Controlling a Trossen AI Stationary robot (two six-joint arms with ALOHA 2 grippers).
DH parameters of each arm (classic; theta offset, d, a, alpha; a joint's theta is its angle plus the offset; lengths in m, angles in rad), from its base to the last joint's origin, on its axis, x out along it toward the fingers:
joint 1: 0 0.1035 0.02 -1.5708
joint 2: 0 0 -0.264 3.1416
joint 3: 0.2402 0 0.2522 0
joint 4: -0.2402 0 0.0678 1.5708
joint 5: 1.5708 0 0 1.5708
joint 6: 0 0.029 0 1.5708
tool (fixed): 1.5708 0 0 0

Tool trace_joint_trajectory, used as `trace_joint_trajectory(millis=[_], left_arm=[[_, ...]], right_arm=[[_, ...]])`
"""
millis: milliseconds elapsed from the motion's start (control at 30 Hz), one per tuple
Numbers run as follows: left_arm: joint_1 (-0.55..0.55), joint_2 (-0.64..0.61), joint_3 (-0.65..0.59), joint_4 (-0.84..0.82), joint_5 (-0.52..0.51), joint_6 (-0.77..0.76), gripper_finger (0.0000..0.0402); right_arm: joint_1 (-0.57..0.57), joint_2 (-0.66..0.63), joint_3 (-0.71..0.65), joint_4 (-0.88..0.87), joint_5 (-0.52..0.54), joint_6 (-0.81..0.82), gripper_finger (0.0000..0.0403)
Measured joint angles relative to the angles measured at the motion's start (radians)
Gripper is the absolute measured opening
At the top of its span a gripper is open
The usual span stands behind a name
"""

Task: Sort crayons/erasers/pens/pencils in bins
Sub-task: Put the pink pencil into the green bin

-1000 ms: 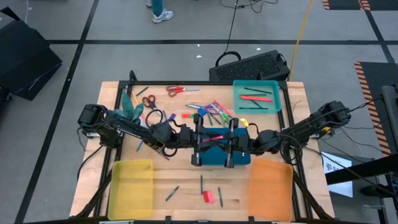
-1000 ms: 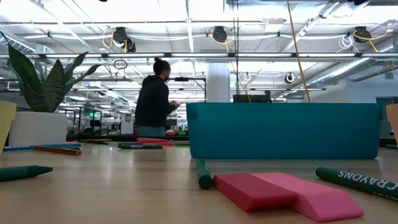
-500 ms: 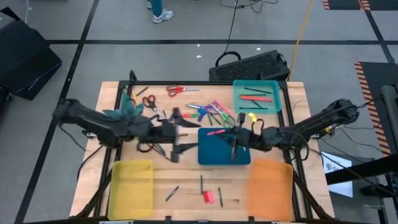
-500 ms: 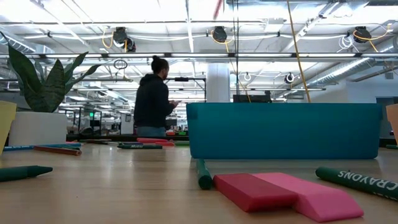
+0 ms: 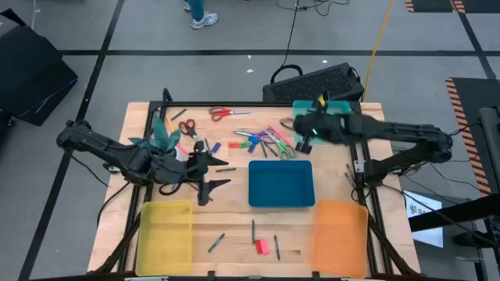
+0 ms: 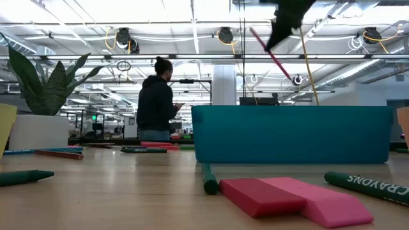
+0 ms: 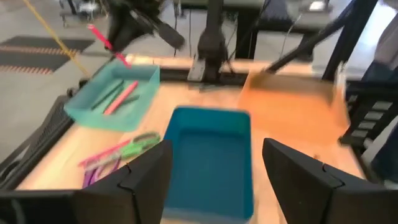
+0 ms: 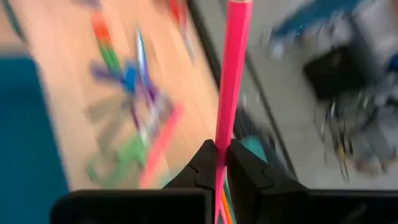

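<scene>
The right gripper (image 8: 222, 163) is closed on a pink pen (image 8: 232, 81) and holds it in the air by the teal bin (image 5: 341, 129) at the far right corner of the bench (image 5: 234, 234), probably because this bin already keeps similar long sticks. The pen is thin, straight and bright pink (it hangs tilted in the low view). The left gripper (image 5: 209, 173) waits with fingers spread and empty, near the left side of the dark blue bin (image 5: 281, 184) in the middle. Two erasers (image 5: 262, 247), red and pink, lie touching near the front edge, between the yellow bin (image 5: 164, 234) and the orange bin (image 5: 340, 234).
</scene>
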Motion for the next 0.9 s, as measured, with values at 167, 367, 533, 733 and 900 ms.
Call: trace_joint_trajectory(millis=[167, 367, 533, 733, 900], left_arm=[[0.000, 0.031, -0.001, -0.004, -0.005, -0.003, 0.0244], [0.002, 0.069, -0.001, -0.033, -0.007, -0.012, 0.0243], [0.008, 0.104, -0.001, -0.066, -0.030, -0.045, 0.0243], [0.026, 0.150, 0.000, -0.104, -0.031, -0.076, 0.0243], [0.045, 0.177, 0.000, -0.110, -0.026, -0.120, 0.0243]], right_arm=[[-0.245, 0.134, 0.023, -0.181, -0.110, -0.121, 0.0011], [-0.466, 0.302, 0.023, -0.175, -0.121, -0.281, 0.0011], [-0.578, 0.441, 0.023, -0.131, -0.122, -0.337, 0.0011], [-0.634, 0.551, 0.009, -0.121, -0.124, -0.354, 0.0019], [-0.640, 0.568, -0.048, -0.051, -0.124, -0.377, 0.0028]])
